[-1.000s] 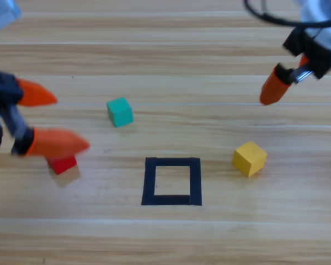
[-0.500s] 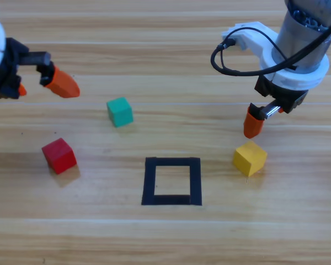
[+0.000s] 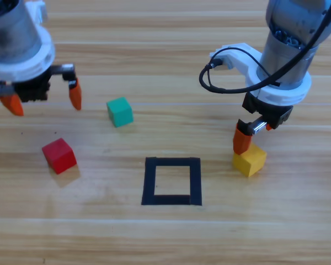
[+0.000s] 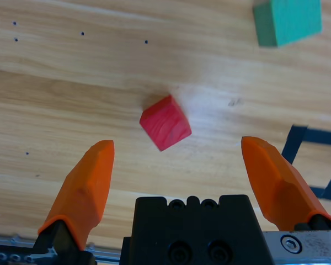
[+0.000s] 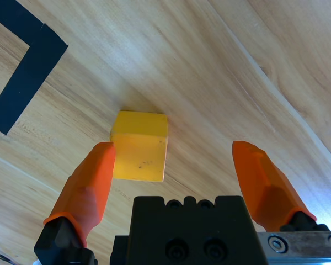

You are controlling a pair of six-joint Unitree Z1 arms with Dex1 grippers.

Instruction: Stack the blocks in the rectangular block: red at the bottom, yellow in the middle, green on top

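The red cube (image 3: pixel 59 155) (image 4: pixel 165 122) lies at the left, just below my left gripper (image 3: pixel 43 99) (image 4: pixel 177 142), which hangs over it open, with the cube ahead of the gap. The green cube (image 3: pixel 119 111) (image 4: pixel 287 21) sits right of that gripper. The yellow cube (image 3: pixel 249 159) (image 5: pixel 139 144) rests right of the black tape square (image 3: pixel 150 181) (image 5: pixel 22 77). My right gripper (image 3: pixel 254 138) (image 5: pixel 174 146) is low over it and open. One jaw stands at the cube's side and the other well clear of it. All three cubes lie outside the tape square.
Bare wooden table lies all around. A black cable (image 3: pixel 220 88) loops off the right arm's wrist. The tape square's corner (image 4: pixel 306 160) shows at the right of the left wrist view.
My left gripper swung in from the left edge, jaws now pointing down over the red cube. My right gripper came down from the upper right to the yellow cube. The cubes stayed put.
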